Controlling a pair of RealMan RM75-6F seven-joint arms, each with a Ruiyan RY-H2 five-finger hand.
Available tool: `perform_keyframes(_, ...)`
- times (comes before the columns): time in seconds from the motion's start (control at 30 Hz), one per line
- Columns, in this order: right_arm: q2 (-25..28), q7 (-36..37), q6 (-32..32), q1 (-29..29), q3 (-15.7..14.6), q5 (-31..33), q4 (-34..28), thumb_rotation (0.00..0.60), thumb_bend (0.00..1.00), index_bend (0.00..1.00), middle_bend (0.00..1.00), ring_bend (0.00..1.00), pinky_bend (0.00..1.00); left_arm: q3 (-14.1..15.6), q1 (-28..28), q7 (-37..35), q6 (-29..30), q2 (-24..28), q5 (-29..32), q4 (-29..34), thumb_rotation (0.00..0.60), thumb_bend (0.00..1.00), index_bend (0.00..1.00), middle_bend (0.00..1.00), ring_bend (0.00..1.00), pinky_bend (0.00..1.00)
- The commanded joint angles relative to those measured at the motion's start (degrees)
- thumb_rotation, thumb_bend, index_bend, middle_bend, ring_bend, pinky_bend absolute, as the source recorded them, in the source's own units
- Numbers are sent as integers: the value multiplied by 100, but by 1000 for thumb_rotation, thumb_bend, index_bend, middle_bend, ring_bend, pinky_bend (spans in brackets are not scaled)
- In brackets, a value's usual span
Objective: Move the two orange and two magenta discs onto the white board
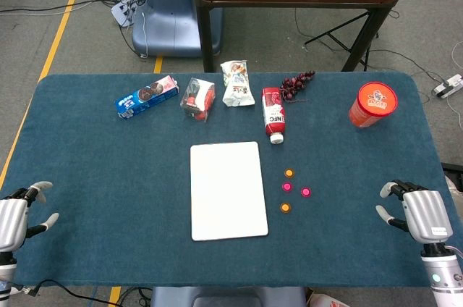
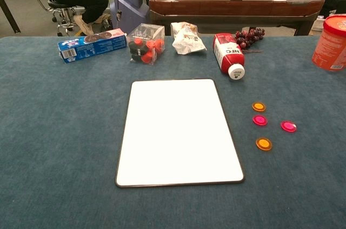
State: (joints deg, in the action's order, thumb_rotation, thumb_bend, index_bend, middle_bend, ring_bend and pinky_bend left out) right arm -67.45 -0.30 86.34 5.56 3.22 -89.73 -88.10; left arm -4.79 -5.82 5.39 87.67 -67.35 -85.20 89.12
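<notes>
The white board [image 1: 228,190] [image 2: 175,130] lies bare in the middle of the blue table. To its right sit four small discs on the cloth: an orange disc [image 1: 289,173] [image 2: 259,107] farthest back, a magenta disc [image 1: 287,187] [image 2: 260,120] just below it, a second magenta disc [image 1: 305,192] [image 2: 288,126] further right, and a second orange disc [image 1: 285,208] [image 2: 264,144] nearest me. My left hand [image 1: 18,216] hovers at the table's left front edge, fingers apart, holding nothing. My right hand [image 1: 416,209] hovers at the right front edge, also holding nothing. The chest view shows neither hand.
Along the back of the table lie a blue cookie box [image 1: 147,97], a clear box of red and black items [image 1: 197,98], a white snack bag [image 1: 236,82], a red-and-white bottle on its side [image 1: 273,114], grapes [image 1: 296,85] and a red tub [image 1: 372,104].
</notes>
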Motion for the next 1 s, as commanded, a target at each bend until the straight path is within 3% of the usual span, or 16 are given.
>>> perform_keyframes(0.03,-6,8,-37,16,-9,11,3,600,188,526,523,549,665,34,-10,31,-97,19,53,30,600,167,432,554,479,648)
perform_keyframes(0.43,-30,-48,-93,107,-7,-86,-92,600,188,526,540,564,668,114,-26,123,-264,-25,122,46,600,167,434,563,481,648)
perform_keyframes(0.53,-46,-102,-126,151,-6,-129,-161,600,163,526,625,649,727,120,-20,113,-248,-46,109,20,600,167,433,563,482,648)
perform_keyframes(0.7,-41,-619,-798,508,-50,-118,-733,600,87,521,924,958,954,129,6,-24,-238,-74,127,-84,600,167,431,563,482,648)
perform_keyframes(0.8,-118,-995,-1197,723,-1,56,-981,600,62,518,999,1000,1000,133,22,-95,-230,-97,136,-137,600,167,429,563,482,648)
perform_keyframes(1.0,-445,-1756,-1930,1159,131,557,-1212,600,37,518,1000,1000,1000,165,70,-202,-234,-161,174,-271,600,167,428,563,482,648)
